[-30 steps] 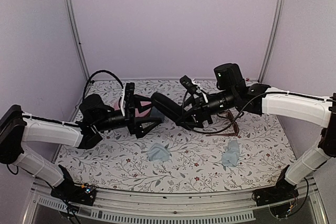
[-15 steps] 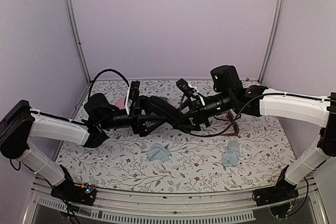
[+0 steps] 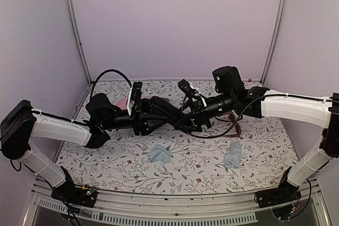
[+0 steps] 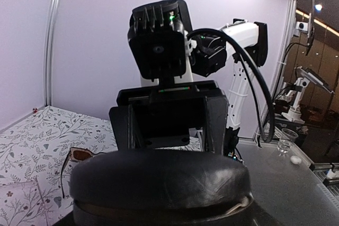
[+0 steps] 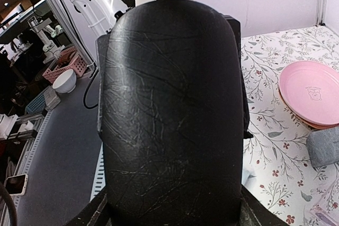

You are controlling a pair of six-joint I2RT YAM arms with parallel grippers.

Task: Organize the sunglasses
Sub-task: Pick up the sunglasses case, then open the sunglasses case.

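Gently now: hold the black oval hard-shell case (image 3: 164, 107) level above mid-table, clamped at either end by the left gripper (image 3: 148, 121) and the right gripper (image 3: 185, 120), and prise the lid without twisting, ready for the reddish-brown sunglasses with dark lenses (image 3: 235, 129) lying on the flowered table (image 3: 190, 170) to the right of both grippers. Check the right wrist view for the grey-blue rectangular case (image 5: 324, 146) and, seemingly, the pale translucent pinkish plastic pouch, both largely hidden behind the arms from above.

From above the near edge, the top camera faces the far edge; the wrist cameras face each other, close across the shared black case (image 3: 164, 107).
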